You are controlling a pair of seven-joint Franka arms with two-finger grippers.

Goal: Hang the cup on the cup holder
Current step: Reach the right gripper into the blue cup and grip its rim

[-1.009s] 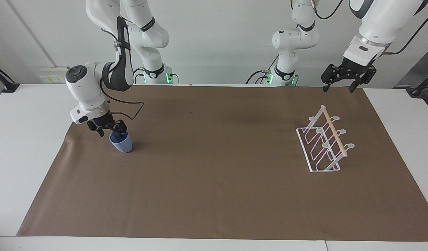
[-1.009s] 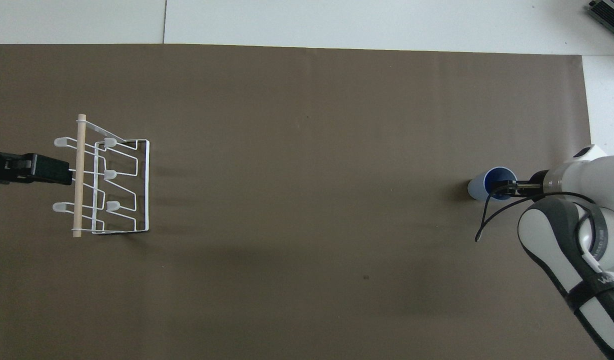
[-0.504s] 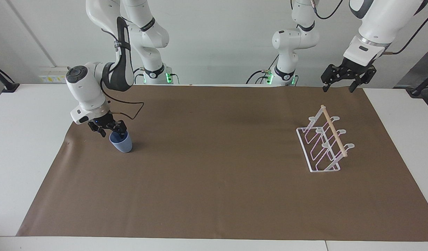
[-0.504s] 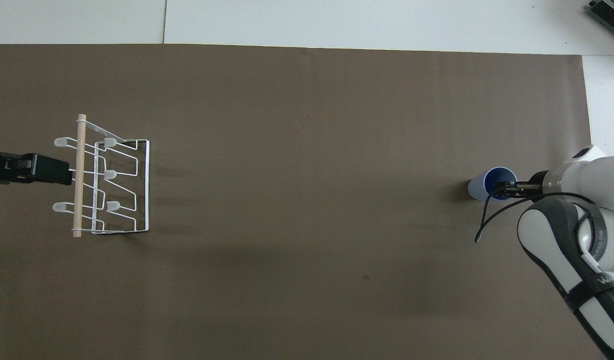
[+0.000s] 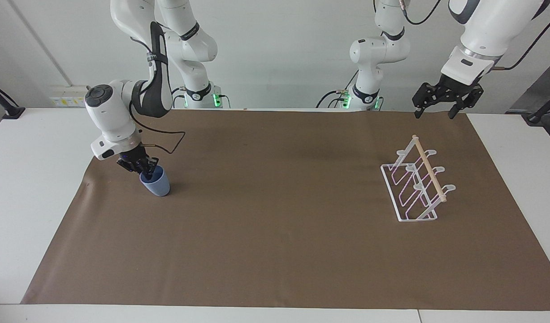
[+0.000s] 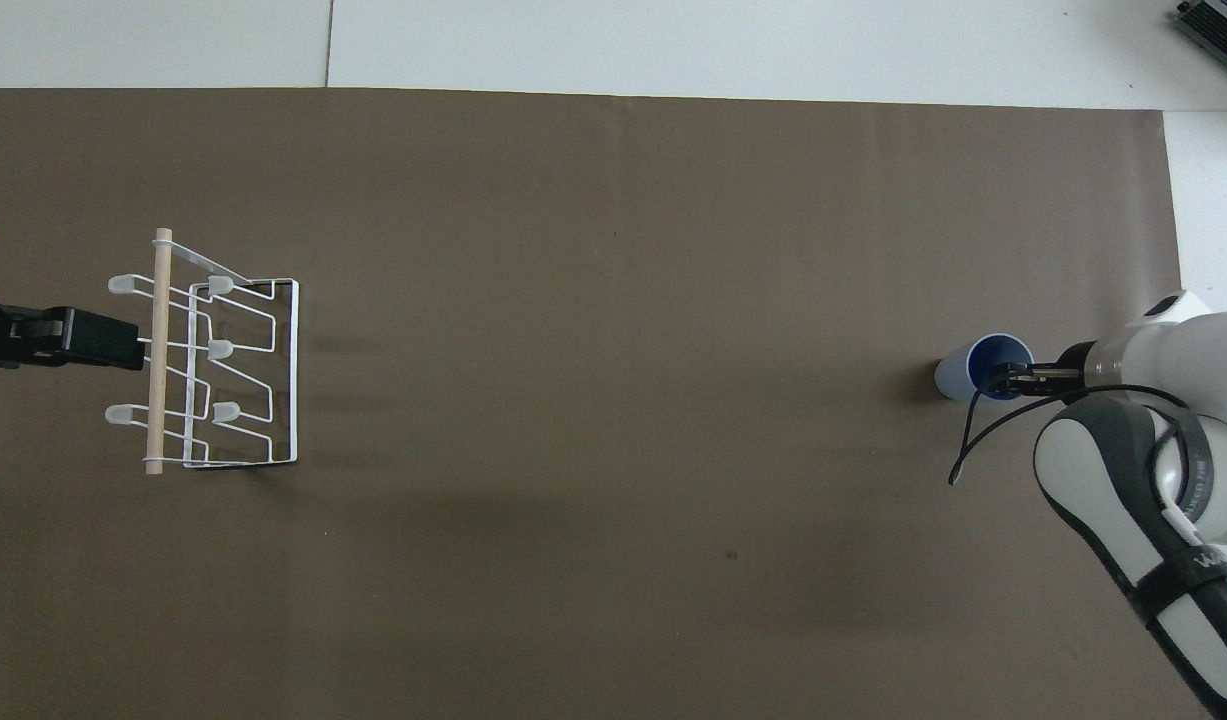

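The light-blue cup (image 5: 158, 185) stands upright on the brown mat toward the right arm's end of the table; it also shows in the overhead view (image 6: 955, 376). My right gripper (image 5: 143, 169) reaches down at the cup's rim and is closing on the rim wall, one finger inside the cup; it also shows in the overhead view (image 6: 1009, 378). The white wire cup holder (image 5: 413, 190) with its wooden dowel stands toward the left arm's end; it also shows in the overhead view (image 6: 235, 372). My left gripper (image 5: 435, 112) hangs open and empty in the air beside the holder.
A brown mat (image 5: 275, 233) covers most of the white table (image 5: 28, 188). A black cable (image 5: 167, 139) loops from the right wrist above the mat. The two arm bases stand at the robots' edge of the table.
My right gripper's fingers are closing on the cup's rim; one second ago they stood open around it. The cup, the holder and the left arm have not moved.
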